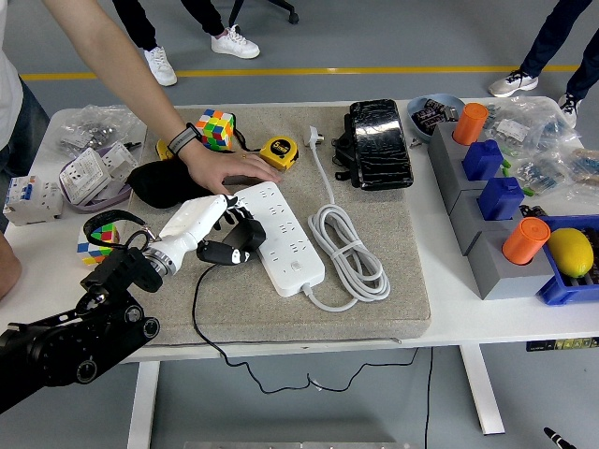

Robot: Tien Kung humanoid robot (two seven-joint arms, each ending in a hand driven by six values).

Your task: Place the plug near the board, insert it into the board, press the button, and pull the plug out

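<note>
The black plug [245, 236] with its thin black cable sits at the left long edge of the white multi-socket power strip [284, 233], touching or nearly touching the strip's side, about mid-length. Whether its pins are over a socket cannot be told from here; it does not look seated.

Left hand [223, 232], white-shelled palm with black fingers: fingers curled and opening around the plug, wrist coming in low from the left. Right arm is out of sight.

Judged step: end of "bring plug near board". Button and pull-out not yet done.

Next move, as I read it: open the hand further and let go of the plug, leaving it where it is.

A person's hand [223, 169], black watch on the wrist, lies flat on the strip's far end, apparently steadying it.

The strip's own white cord [348, 249] lies coiled just to its right, on the grey felt mat [393, 290]. A yellow tape measure [278, 151] and a colourful puzzle cube [215, 128] sit beyond, near the mat's far edge.
</note>
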